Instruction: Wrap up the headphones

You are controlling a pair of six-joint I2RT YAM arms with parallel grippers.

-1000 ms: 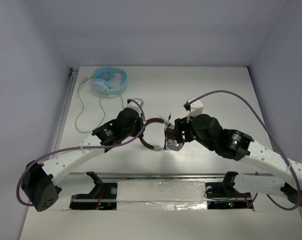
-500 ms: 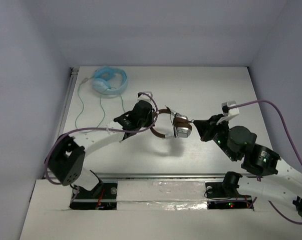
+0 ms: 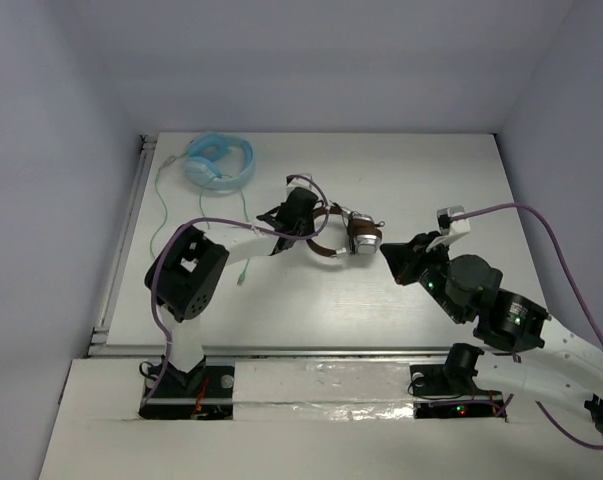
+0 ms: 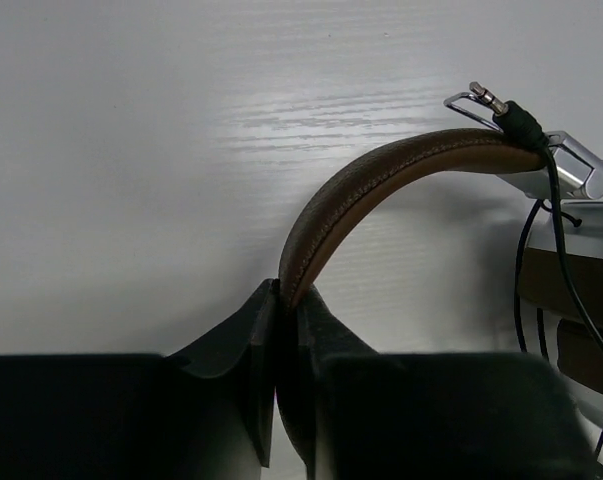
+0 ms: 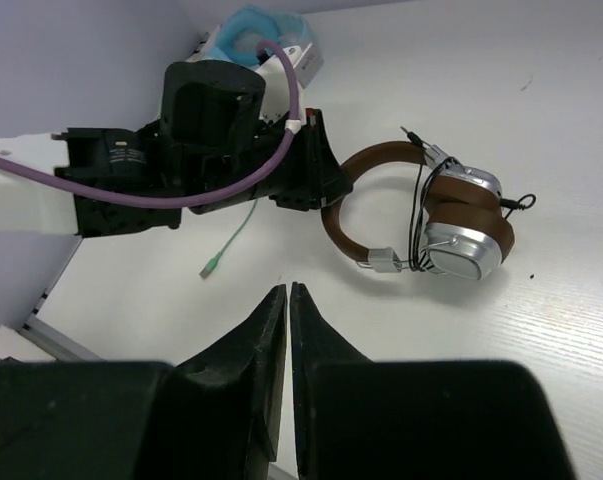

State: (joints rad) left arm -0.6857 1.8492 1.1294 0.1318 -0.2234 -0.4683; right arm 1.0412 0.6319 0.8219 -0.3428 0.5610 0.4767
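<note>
left fingers (image 4: 241, 360) pinching brown headband (image 4: 381, 180), black cable (image 4: 561, 250) at right

One headphones (image 3: 359, 240), one blue headset (image 3: 219, 162), two arms (image 3: 231, 240) (image 3: 481, 295)

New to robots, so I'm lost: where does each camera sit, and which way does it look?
Top external: fixed above and behind, looking down on the table; left arm and right arm show, headphones between them.
Left wrist: on the left arm, looking along the left end effector, clamped on the brown headband.
Right wrist: on the right arm, looking past the shut right end effector at the headphones and left arm.
Shared: top external and right wrist both show headphones, left arm and blue headset.
</note>
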